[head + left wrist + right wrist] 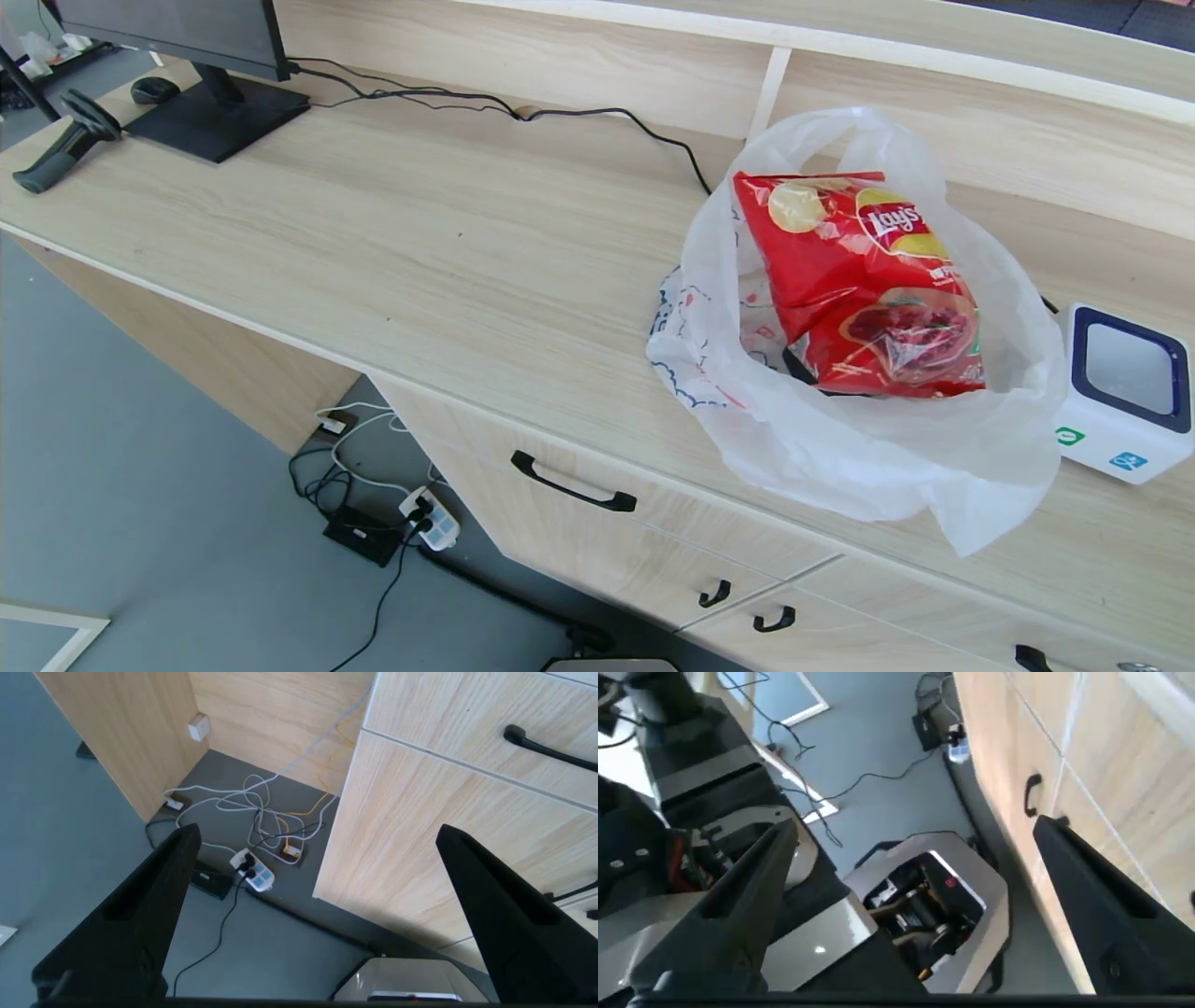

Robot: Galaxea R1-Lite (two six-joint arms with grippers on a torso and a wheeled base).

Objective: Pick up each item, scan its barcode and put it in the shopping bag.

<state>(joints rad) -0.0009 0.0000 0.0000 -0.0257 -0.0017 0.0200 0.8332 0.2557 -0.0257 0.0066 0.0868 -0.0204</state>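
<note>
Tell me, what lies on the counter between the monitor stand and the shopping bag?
In the head view, only bare countertop lies between the monitor stand and the shopping bag; a black cable runs farther back.

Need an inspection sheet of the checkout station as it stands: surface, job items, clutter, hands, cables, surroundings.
Surface: light wood counter, carrying the job's things and clutter listed below.
Job's things: red chip bag standing inside the white shopping bag; white scanner box at the bag's right.
Clutter: monitor, mouse, handheld scanner at the far left.
Hands: left hand open, holding nothing, low by the drawers; right hand likewise.
Cables: black cable from monitor toward the bag; power strip with loose leads below.
Surroundings: grey floor.
</note>
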